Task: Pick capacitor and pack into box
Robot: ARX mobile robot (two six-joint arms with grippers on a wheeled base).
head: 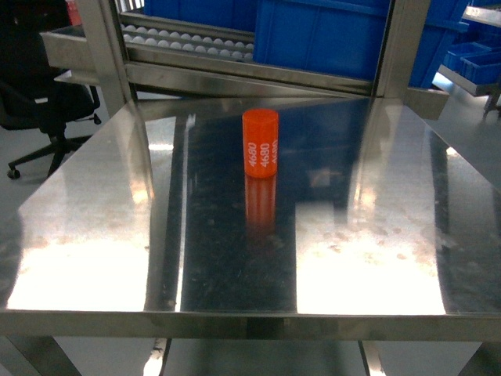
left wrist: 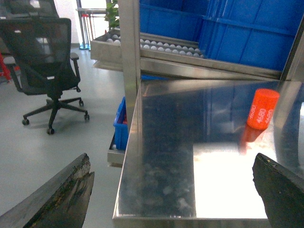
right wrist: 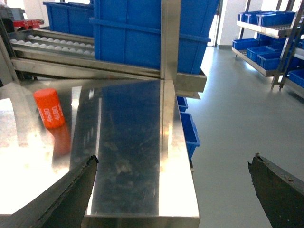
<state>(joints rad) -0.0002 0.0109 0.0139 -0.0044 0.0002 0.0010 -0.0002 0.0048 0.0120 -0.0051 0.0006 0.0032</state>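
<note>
Dark, worn fingertips (left wrist: 57, 199) of the left gripper (left wrist: 171, 194) frame the bottom corners of the left wrist view, spread wide apart with nothing between them. They hang over the near left corner of a steel table (head: 94, 258). The right gripper (right wrist: 173, 190) shows the same in its own view: two black fingers (right wrist: 61, 199) held far apart and empty, above the table's near right edge and the grey floor (right wrist: 237, 109) beyond it. Neither gripper appears in the head view.

Standing upright on the table, towards its far side and about midway across, is the capacitor (head: 261, 143), an orange cylinder with white "4680" printed up its side. Its reflection stretches towards the near edge on the shiny surface. It stands well apart from both grippers.

Behind the table run a roller conveyor (head: 188, 39) and blue bins (head: 321, 35). A black office chair (left wrist: 47, 61) stands on the floor to the left. More blue bins sit on a rack (right wrist: 266, 42) at far right.
</note>
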